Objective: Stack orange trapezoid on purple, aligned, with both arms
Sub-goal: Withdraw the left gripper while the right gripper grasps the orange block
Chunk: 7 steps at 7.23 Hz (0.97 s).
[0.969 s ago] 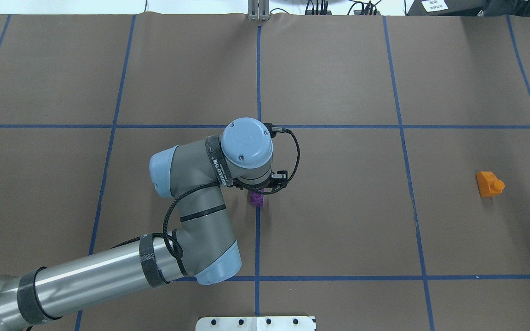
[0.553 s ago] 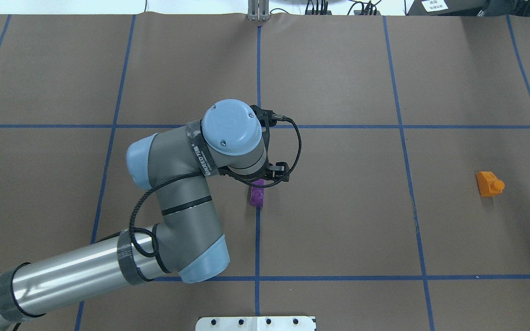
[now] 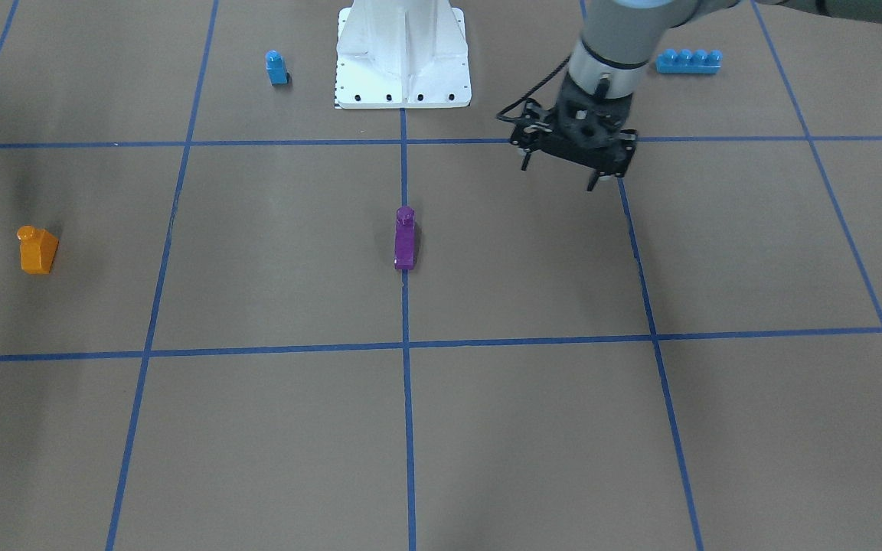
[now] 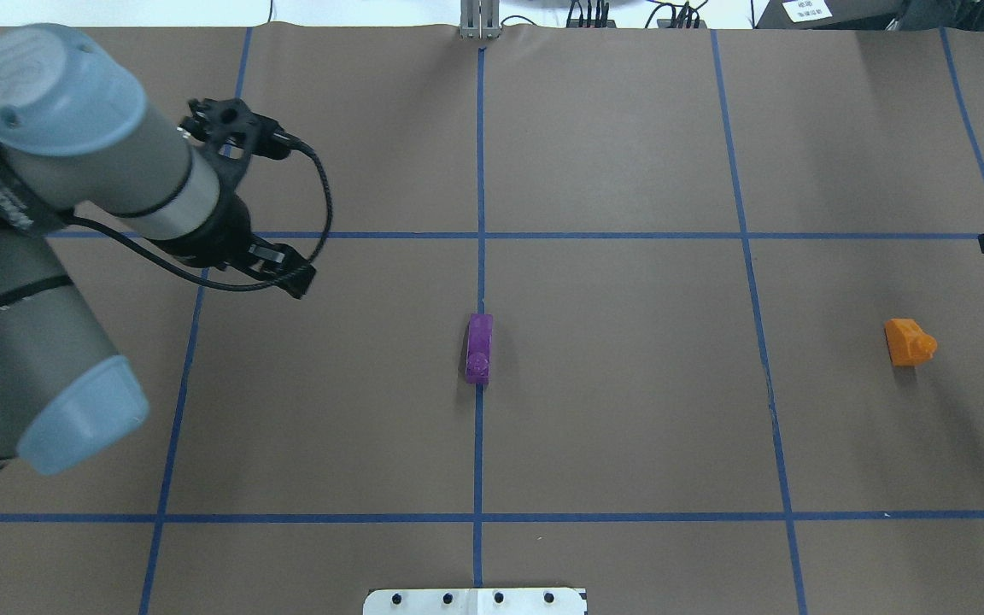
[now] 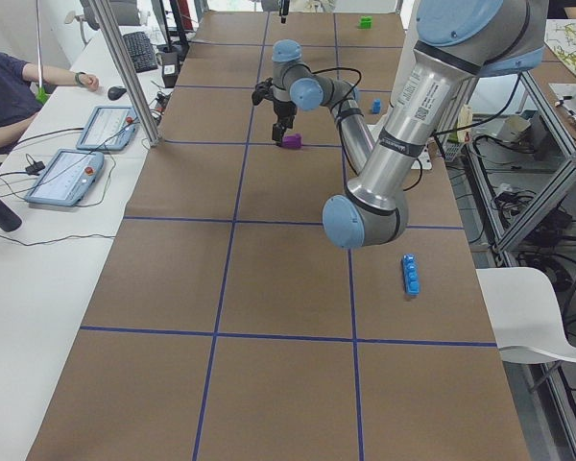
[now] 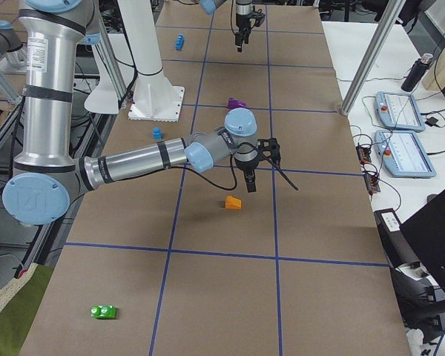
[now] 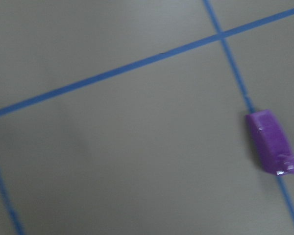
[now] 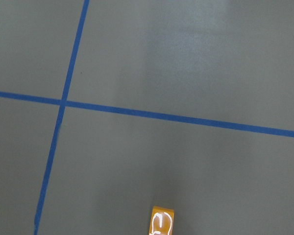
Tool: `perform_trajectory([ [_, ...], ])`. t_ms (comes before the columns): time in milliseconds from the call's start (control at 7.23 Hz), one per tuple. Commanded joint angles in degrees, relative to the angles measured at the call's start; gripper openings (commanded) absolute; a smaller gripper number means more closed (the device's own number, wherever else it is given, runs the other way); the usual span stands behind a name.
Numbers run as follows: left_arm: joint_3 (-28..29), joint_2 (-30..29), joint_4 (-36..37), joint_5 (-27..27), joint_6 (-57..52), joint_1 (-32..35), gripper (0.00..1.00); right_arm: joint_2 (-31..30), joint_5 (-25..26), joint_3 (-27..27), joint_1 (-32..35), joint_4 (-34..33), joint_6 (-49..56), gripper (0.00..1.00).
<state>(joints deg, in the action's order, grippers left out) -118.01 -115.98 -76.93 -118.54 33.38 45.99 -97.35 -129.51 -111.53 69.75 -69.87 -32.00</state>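
Observation:
The purple block (image 4: 479, 348) lies on its side on the centre blue line; it also shows in the front view (image 3: 404, 239) and the left wrist view (image 7: 273, 142). The orange trapezoid (image 4: 909, 342) lies far to the right, alone, and shows in the front view (image 3: 37, 249) and at the bottom of the right wrist view (image 8: 162, 221). My left gripper (image 3: 559, 174) is open and empty, raised well away from the purple block. My right gripper (image 6: 251, 176) hovers just beyond the orange block; it is open.
A small blue single-stud block (image 3: 276, 67) and a long blue brick (image 3: 687, 60) lie near the white base pedestal (image 3: 403, 53). A green block (image 6: 104, 311) lies at the table's right end. Operators' tablets (image 5: 77, 173) sit beside the table.
My left arm has risen and swung far to the left, away from the purple block, which now lies fully exposed. A black part of the right arm has appeared at the overhead view's right edge.

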Motion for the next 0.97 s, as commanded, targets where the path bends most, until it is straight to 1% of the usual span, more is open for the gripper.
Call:
perform_trajectory([
  [0, -0.56, 8.72, 0.64, -5.7, -21.76, 14.24, 1.0, -3.0, 11.52, 1.65, -12.39, 12.67, -17.85, 0.99],
  [138, 0.14, 11.63, 0.55, -10.44, -29.26, 19.7, 1.0, -4.5, 14.87, 4.02, -16.53, 18.48, -20.88, 0.99],
  [277, -0.02, 13.05, 0.46, -10.75, -31.25, 21.67, 1.0, -5.99, 16.38, 7.52, -18.14, 24.46, -20.83, 0.99],
  [415, -0.03, 13.15, 0.55, -10.66, -31.27, 21.69, 1.0, -7.92, 16.57, 8.6, -18.68, 27.04, -20.83, 0.99],
  [553, -0.03, 13.15, 0.46, -10.66, -31.27, 21.69, 1.0, -8.81, 18.31, 8.79, -20.25, 27.07, -20.83, 0.92],
  [692, -0.11, 13.15, 0.46, -10.66, -31.27, 21.69, 1.0, -8.82, 18.41, 9.75, -20.87, 27.15, -20.83, 0.74],
  [830, -0.11, 13.15, 0.46, -10.49, -31.18, 21.69, 1.0, -8.82, 18.33, 9.84, -21.23, 27.07, -20.91, 0.61],
])
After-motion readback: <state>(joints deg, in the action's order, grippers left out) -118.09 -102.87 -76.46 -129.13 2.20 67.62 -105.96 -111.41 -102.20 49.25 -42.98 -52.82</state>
